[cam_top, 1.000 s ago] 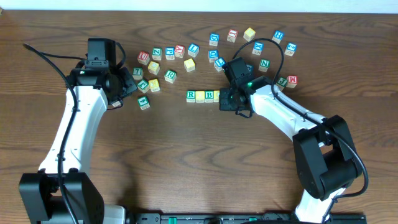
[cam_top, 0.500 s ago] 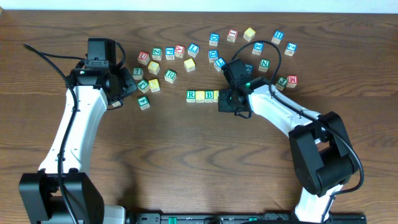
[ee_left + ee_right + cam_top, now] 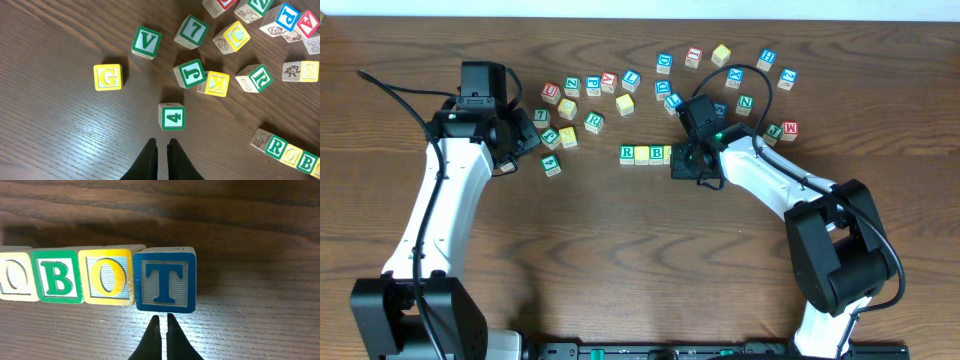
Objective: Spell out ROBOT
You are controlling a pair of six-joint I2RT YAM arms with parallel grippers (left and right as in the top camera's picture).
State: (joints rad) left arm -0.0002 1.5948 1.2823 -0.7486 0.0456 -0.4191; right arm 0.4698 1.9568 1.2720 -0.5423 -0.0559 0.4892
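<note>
A row of letter blocks lies on the table. In the right wrist view it reads O [image 3: 15,276], green B [image 3: 58,276], yellow O [image 3: 106,276] and blue T [image 3: 165,279], side by side and touching. My right gripper [image 3: 162,316] is shut and empty, its tips just below the T block, apart from it. In the overhead view the row starts with the green R [image 3: 627,153] and its right end is hidden under my right gripper [image 3: 692,165]. My left gripper [image 3: 162,142] is shut and empty, high above the table, left of a green 4 block [image 3: 172,116].
Loose blocks lie around the left gripper: yellow G [image 3: 107,77], green V [image 3: 146,42], green J [image 3: 189,73], yellow K [image 3: 217,83], green R [image 3: 260,78]. More blocks are scattered along the table's far side [image 3: 665,63], and a red M [image 3: 789,130] lies at the right.
The right arm has shifted slightly left between one second ago and now. The left arm and the blocks have not moved.
</note>
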